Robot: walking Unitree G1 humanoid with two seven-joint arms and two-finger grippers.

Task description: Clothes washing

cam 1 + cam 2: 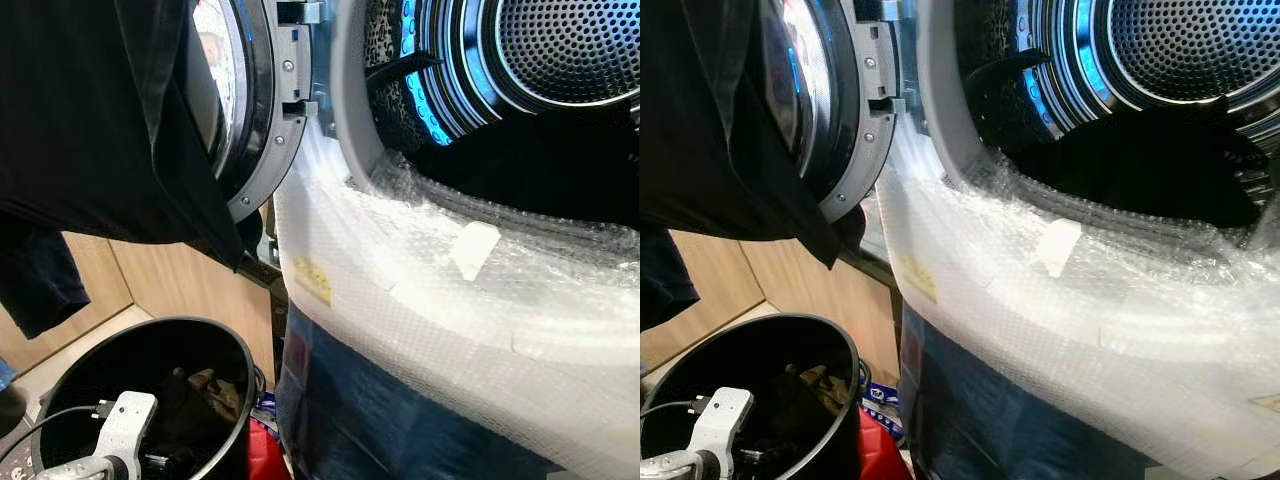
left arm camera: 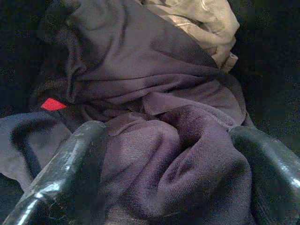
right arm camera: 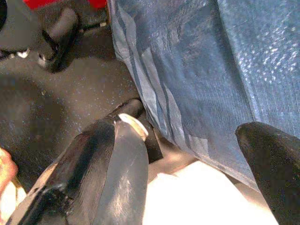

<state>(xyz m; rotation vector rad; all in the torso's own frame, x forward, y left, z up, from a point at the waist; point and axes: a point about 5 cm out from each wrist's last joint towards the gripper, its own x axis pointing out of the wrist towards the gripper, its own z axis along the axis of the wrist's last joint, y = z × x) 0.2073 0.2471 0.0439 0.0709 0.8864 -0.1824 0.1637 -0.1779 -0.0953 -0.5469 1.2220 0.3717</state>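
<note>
Nearest the robot, the left gripper (image 2: pixel 164 183) is down inside the black bucket (image 1: pixel 235 385), its two fingers (image 2: pixel 61 173) spread on either side of a fold of dark purple cloth (image 2: pixel 154 108). The fold sits between them, but they are not squeezed onto it. A pale garment (image 2: pixel 197 18) lies deeper in the same heap, touching the purple one. If the fingers come together on a loose ridge like this, the likely trouble is a thin pinch that slips out on the lift, or a tangle that drags the pale piece up with it.

The right gripper (image 3: pixel 187 164) hangs low beside the washing machine's blue wrapped front (image 3: pixel 211 70), fingers apart and empty, above the dark floor (image 3: pixel 56 103). It is very near that panel, so a swing of the arm could scrape it.

Higher up, a black shirt (image 1: pixel 100 130) is draped over the open round door (image 1: pixel 265 110) rather than in the drum; it could slide off to the floor, or catch when the door moves.

Beyond, bubble wrap (image 1: pixel 450 290) covers the lip of the opening, and clothes pulled over it may snag or tear it. Farthest in, dark laundry (image 1: pixel 1140 170) already lies in the lit steel drum (image 1: pixel 1190 50).
</note>
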